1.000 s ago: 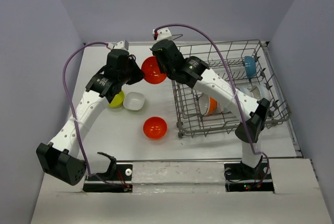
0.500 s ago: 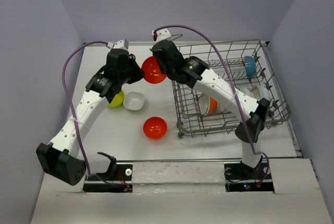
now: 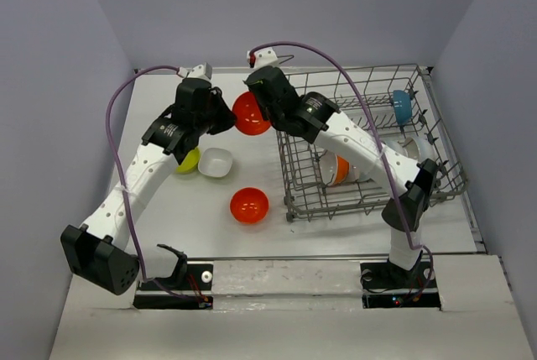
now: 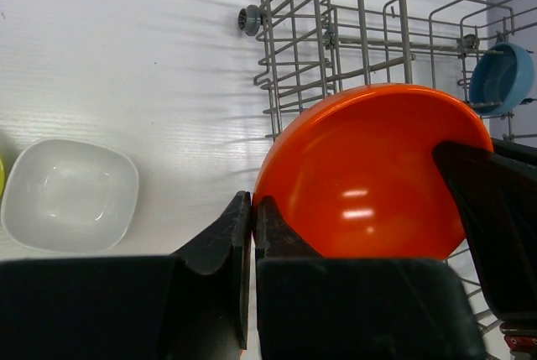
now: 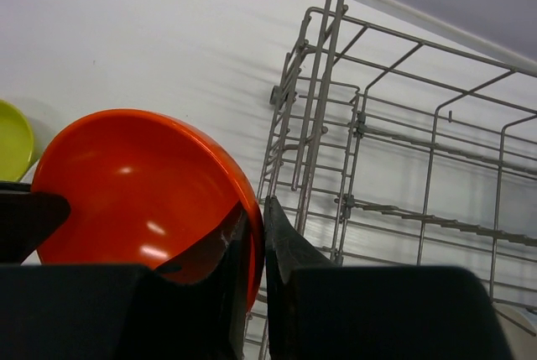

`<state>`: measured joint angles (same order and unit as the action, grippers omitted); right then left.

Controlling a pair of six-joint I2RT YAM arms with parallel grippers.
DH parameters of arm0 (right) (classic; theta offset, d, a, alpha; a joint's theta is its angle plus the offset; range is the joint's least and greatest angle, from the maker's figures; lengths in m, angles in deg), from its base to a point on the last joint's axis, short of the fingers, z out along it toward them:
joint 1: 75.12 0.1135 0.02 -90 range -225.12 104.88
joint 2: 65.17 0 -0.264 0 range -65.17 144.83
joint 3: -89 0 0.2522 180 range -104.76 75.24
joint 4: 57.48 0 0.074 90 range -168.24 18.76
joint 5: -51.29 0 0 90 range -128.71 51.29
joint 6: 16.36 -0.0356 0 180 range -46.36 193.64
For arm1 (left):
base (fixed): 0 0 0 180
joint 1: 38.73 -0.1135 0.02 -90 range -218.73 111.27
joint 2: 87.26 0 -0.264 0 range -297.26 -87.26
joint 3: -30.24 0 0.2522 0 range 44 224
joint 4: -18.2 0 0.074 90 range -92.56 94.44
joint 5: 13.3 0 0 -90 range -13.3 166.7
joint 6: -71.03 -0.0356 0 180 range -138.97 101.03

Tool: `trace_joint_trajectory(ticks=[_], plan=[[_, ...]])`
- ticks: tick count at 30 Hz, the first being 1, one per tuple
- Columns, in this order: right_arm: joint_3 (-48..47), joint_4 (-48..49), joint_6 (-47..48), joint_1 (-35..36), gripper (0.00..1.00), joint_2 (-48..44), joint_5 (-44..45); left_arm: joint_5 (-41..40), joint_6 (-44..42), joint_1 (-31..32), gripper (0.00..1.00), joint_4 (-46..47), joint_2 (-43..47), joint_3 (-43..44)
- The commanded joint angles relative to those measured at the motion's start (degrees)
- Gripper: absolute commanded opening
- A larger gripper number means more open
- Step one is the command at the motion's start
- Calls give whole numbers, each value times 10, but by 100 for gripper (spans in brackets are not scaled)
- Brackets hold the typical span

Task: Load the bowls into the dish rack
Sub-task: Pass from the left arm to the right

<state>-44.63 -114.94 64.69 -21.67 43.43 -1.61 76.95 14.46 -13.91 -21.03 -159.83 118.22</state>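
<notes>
The left tool (image 4: 252,211) and right tool (image 5: 254,216) each clamp the rim of one orange bowl (image 3: 250,113) from opposite sides, lifted over the counter (image 3: 201,230) near its far edge, just outside the rack (image 3: 304,182). A white bowl (image 3: 216,162) sits nearer the left edge.

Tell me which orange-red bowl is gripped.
The far orange-red bowl, pinched by the left claw and right claw beside the dish rack; the near orange-red bowl sits free on the table.

White table (image 3: 193,226): rack (image 3: 336,200) right of left gripper (image 3: 226,117); white bowl (image 3: 216,162), green bowl (image 3: 190,161), orange bowl (image 3: 249,205) nearer its base.
</notes>
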Motion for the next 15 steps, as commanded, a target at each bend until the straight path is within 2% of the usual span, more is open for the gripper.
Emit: trace_joint_trajectory(ticks=[1, 5, 7, 15], plan=[[1, 53, -10, 11, 1, -44, 13, 23, 13, 11, 20, 31, 8, 21], [11, 59, -6, 11, 1, -56, 14, 22, 15, 15, 39, 31, 12, 24], [17, 63, -4, 11, 1, -62, 16, 21, 15, 19, 45, 30, 17, 27], [37, 79, 22, 11, 1, -83, 53, 13, 17, 24, 58, 19, 37, 51]])
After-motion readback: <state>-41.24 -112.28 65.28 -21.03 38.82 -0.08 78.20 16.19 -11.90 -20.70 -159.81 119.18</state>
